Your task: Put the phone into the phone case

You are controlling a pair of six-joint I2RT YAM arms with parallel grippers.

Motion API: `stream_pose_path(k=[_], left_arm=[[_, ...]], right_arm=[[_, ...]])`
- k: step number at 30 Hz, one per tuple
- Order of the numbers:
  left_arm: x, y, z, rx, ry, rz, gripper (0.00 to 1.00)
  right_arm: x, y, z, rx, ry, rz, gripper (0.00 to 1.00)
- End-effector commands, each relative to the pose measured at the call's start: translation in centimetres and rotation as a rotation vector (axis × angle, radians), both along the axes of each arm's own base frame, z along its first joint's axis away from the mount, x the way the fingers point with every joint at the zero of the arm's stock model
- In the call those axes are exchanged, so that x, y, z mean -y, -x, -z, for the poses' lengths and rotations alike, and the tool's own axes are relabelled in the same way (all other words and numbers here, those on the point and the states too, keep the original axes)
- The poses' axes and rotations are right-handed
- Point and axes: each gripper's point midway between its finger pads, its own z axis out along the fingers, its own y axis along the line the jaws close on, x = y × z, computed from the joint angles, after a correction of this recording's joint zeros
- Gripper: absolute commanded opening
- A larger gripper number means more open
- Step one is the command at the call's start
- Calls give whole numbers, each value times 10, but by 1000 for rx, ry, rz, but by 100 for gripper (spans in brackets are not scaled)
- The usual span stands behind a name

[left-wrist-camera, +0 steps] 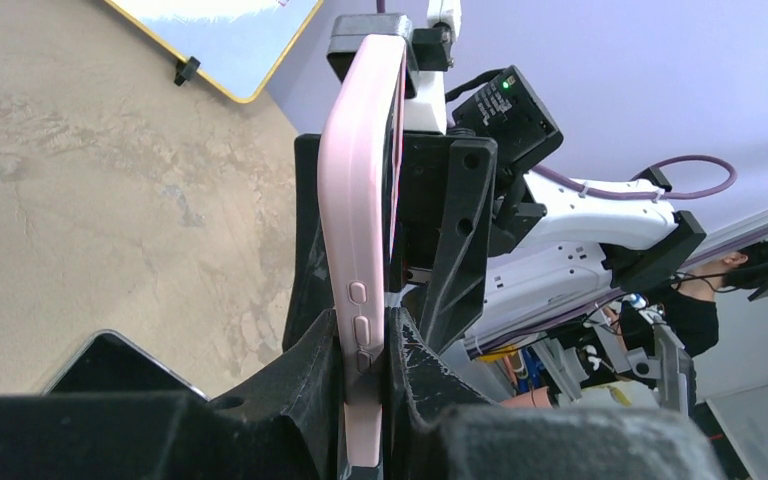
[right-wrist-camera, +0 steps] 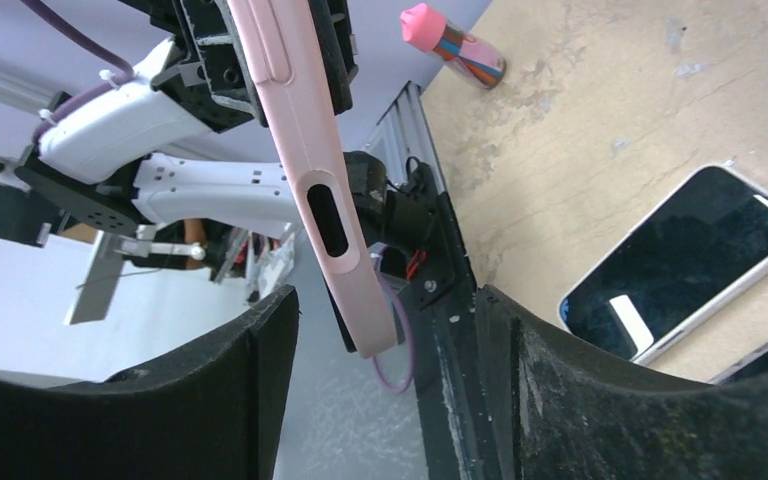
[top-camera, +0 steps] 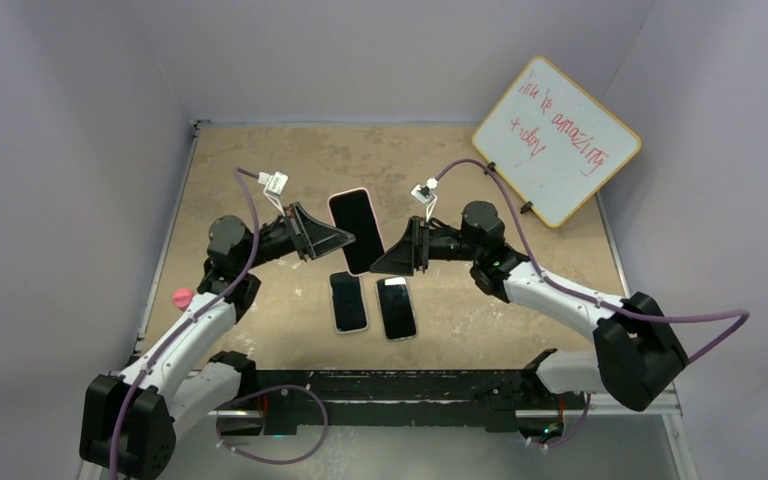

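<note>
jaws of the left gripper (left-wrist-camera: 365, 375) pinched shut on the pink rubbery phone case (left-wrist-camera: 355, 180), black glass-fronted phone (top-camera: 353, 228) inside, held aloft at table centre; right gripper (right-wrist-camera: 385, 340) jaws parted, straddling its 5 o'clock end without contact; advise pressing corners evenly.

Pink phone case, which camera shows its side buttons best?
The left wrist view: the pink phone case stands edge-on, buttons plain, pinched in the left claw. The top view shows only its front and rim; the right wrist view shows another edge with a slot.
</note>
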Motion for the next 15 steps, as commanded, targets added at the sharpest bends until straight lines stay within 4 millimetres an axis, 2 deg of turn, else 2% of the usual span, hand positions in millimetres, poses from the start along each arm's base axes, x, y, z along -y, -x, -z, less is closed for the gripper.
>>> stream_pose_path(k=[1, 3, 5, 9, 10, 15], left_arm=[[-2, -3, -21, 90, 52, -23, 0], [-2, -5, -15, 86, 39, -30, 0], [-2, -9, -8, 79, 13, -37, 0], [-4, -20, 12, 74, -81, -75, 0], [-6, -24, 20, 66, -117, -97, 0], [-13, -34, 36, 69, -221, -148, 0]], right_arm=[[-3, 6, -18, 14, -83, -33, 62], [-3, 3, -17, 4, -79, -12, 52], [-3, 0, -16, -9, -76, 7, 39], [-5, -7, -11, -104, -52, 50, 4], [-6, -7, -9, -137, -46, 53, 0], [-8, -13, -5, -234, -50, 88, 0]])
